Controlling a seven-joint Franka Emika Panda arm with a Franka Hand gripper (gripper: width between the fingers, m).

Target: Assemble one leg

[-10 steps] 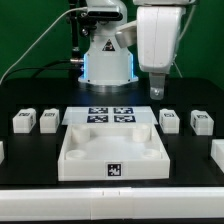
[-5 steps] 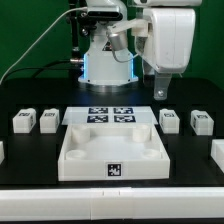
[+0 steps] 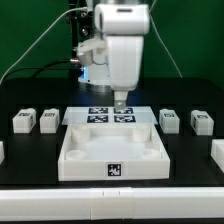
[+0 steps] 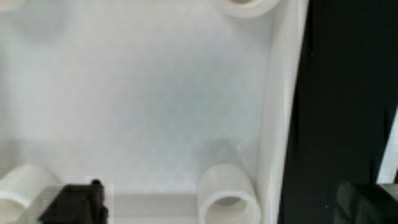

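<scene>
Several legs, small white blocks with marker tags, lie on the black table. Two are at the exterior view's left and two at its right. My gripper hangs over the far rim of the large white tray-like piece, near the marker board, well away from every leg. In the wrist view my gripper is open and empty, with its dark fingertips wide apart, the left by the tray's posts and the right over the black table. No leg shows in the wrist view.
The tray has short round posts inside and a raised rim. Two more white parts sit at the table's side edges. The arm's base and cables stand behind.
My gripper has swung from above the right-hand legs toward the exterior view's left and come lower, to above the marker board and the tray's far rim. The parts have not moved.
</scene>
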